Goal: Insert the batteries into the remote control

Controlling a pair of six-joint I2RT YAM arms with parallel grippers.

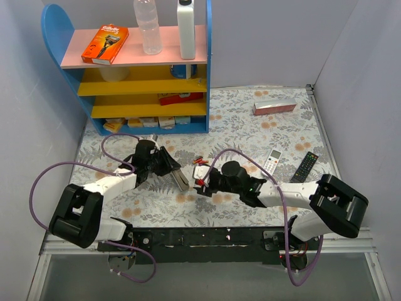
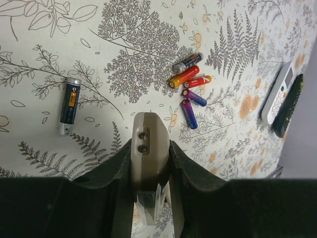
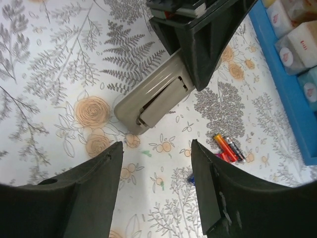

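The left gripper (image 2: 150, 146) fills the near edge of its wrist view, its black jaws closed on one end of the remote (image 3: 148, 101). This is a smooth beige plastic slab, back side up, with its hatch apparently ajar. Whether it touches the fern-printed cloth (image 1: 250, 135) cannot be told. Just to its right lie the batteries (image 2: 184, 77) — glossy thin cylinders in red-orange and blue-purple, bunched together on the cloth. The right gripper (image 3: 156, 148) hovers near them, spread wide and empty. Farther right rest a slim white remote (image 1: 271, 161) and a black remote (image 1: 305, 167). As for risks, the slick round batteries may roll away or squirt from the broad pads. Any push at the hatch could lever the remote — gripped at one end only — out of the jaws. A battery set in backwards is another risk.
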